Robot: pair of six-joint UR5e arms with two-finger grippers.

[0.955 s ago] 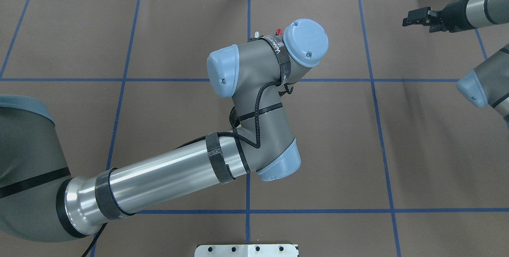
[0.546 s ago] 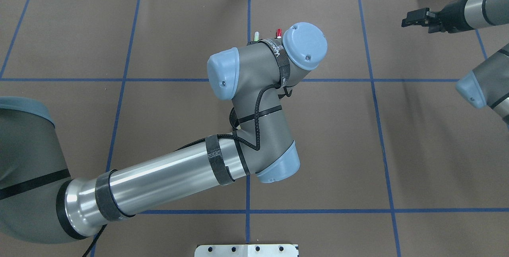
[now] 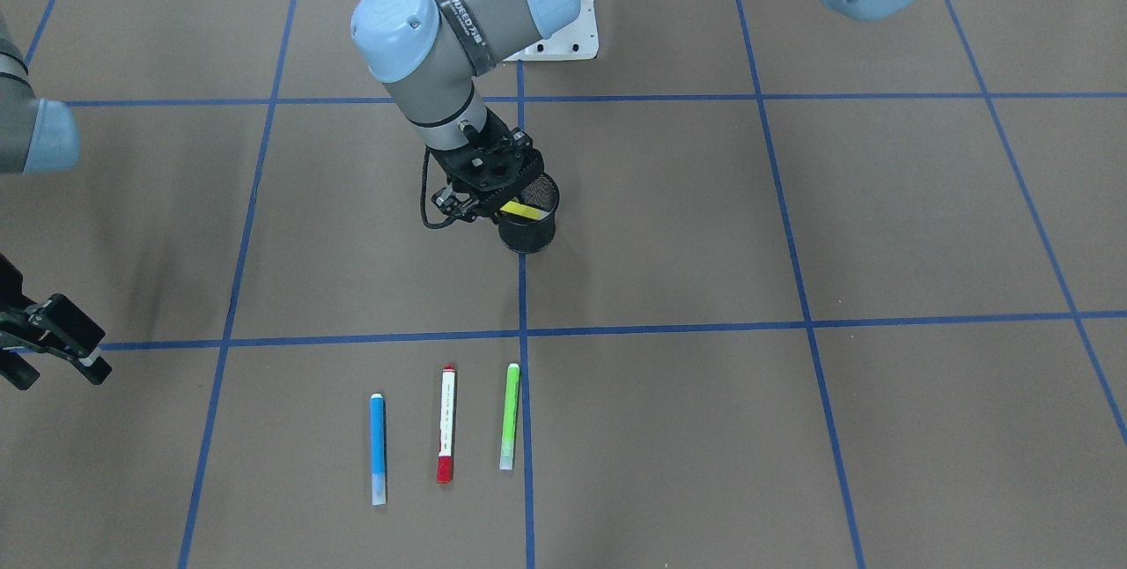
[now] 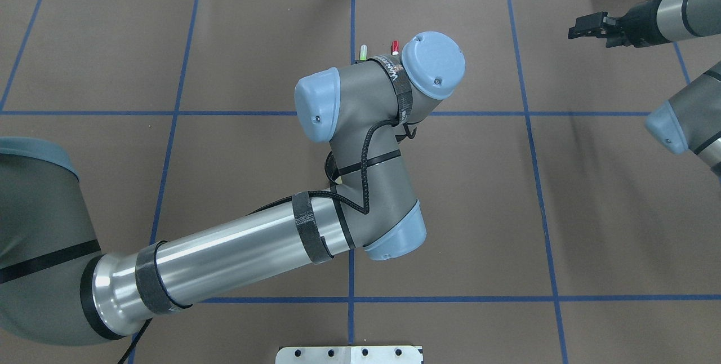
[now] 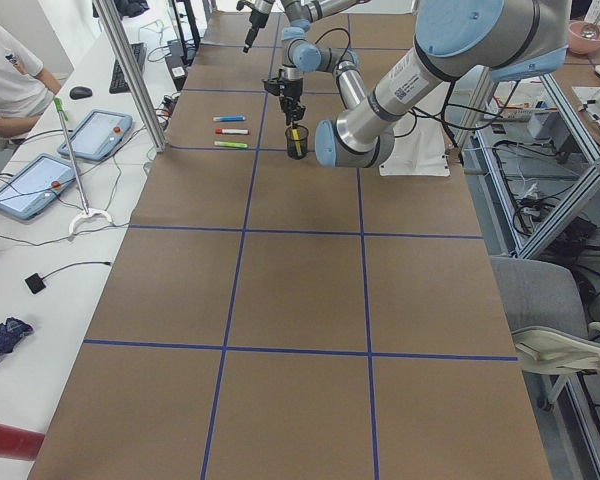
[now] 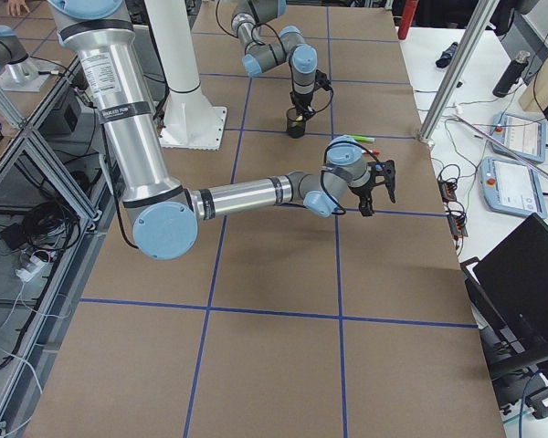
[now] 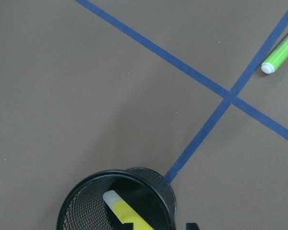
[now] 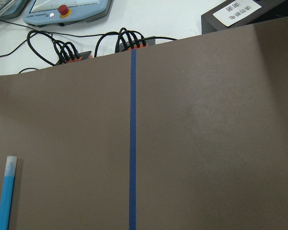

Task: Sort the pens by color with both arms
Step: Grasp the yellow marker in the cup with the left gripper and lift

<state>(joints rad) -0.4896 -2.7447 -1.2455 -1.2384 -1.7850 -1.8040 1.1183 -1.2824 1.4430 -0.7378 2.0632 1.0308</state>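
A black mesh cup [image 3: 529, 239] stands at mid table with the yellow pen [image 3: 526, 211] leaning inside it. My left gripper [image 3: 491, 210] hangs at the cup's mouth, jaws apart, with the yellow pen [image 7: 128, 211] lying beside one fingertip [image 7: 129, 224]. The blue pen [image 3: 377, 448], the white pen with red ends [image 3: 446, 424] and the green pen [image 3: 510, 416] lie side by side on the mat beyond the cup. My right gripper [image 3: 55, 368] is open and empty, off to the side, with the blue pen [image 8: 5, 201] low in its wrist view.
The white base mount [image 3: 563, 40] sits at the robot's edge. Blue tape lines grid the brown mat. Cables and plugs [image 8: 127, 40] and a control pendant [image 8: 67, 9] lie past the far edge. My left arm [image 4: 349, 144] hides the cup from overhead.
My left wrist has shifted slightly, so the green and red pen tips show more in the overhead view. My right gripper has stayed where it was.
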